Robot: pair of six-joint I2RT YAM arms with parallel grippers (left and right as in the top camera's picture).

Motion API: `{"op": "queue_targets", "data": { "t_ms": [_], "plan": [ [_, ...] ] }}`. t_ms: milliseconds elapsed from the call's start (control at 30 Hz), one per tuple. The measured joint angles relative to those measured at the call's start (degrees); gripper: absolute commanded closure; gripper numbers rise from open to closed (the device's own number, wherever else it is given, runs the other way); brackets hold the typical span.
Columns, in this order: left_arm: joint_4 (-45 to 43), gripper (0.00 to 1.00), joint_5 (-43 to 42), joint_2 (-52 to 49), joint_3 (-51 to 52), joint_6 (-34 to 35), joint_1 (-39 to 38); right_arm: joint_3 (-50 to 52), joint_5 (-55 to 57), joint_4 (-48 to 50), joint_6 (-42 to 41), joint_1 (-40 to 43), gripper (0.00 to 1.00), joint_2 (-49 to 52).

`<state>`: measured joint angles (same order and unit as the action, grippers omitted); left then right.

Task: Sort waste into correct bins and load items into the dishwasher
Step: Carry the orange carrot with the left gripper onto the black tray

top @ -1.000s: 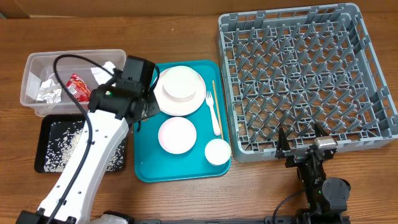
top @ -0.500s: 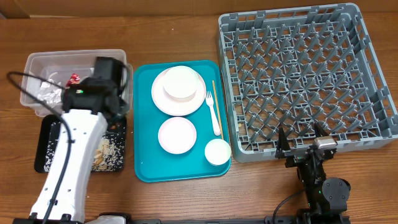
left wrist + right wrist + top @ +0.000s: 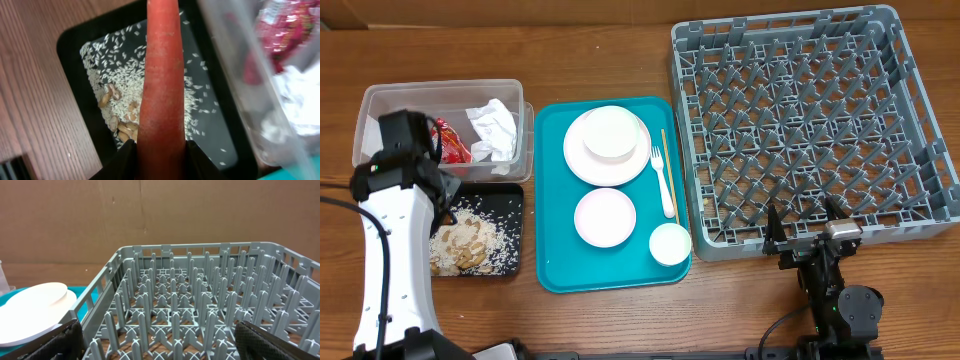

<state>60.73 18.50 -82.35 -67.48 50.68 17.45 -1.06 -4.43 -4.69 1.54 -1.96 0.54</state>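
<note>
Left wrist view, nearest first: the left gripper [image 3: 160, 162] is clamped on the orange carrot [image 3: 160, 75], which hangs over the black tray [image 3: 64, 42], with the clear tub [image 3: 235, 80] at frame right. Within the last second this arm swung from the teal tray [image 3: 555, 270] to the far left of the overhead frame, so we judge the drop is next. The right gripper [image 3: 804, 222] sits lower right, jaws wide apart, before the empty dish rack [image 3: 920, 215].

teal serving tray [image 3: 555, 265] — flat on the brown wooden table [image 3: 600, 50].
</note>
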Motion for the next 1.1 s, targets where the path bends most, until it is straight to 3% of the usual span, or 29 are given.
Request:
{"op": "queue_targets", "data": {
  "t_ms": [533, 1100],
  "plan": [
    [-23.96, 0.96, -12.52, -0.04, 20.02, 0.09, 4.35, 0.00, -0.02, 0.00, -0.02, 0.00, 0.00, 0.00],
    [-28.28, 0.83, -14.51, -0.07, 24.83, 4.96, 4.42, 0.00, 0.00, -0.02, -0.02, 0.00, 0.00, 0.00]
  ]
}}
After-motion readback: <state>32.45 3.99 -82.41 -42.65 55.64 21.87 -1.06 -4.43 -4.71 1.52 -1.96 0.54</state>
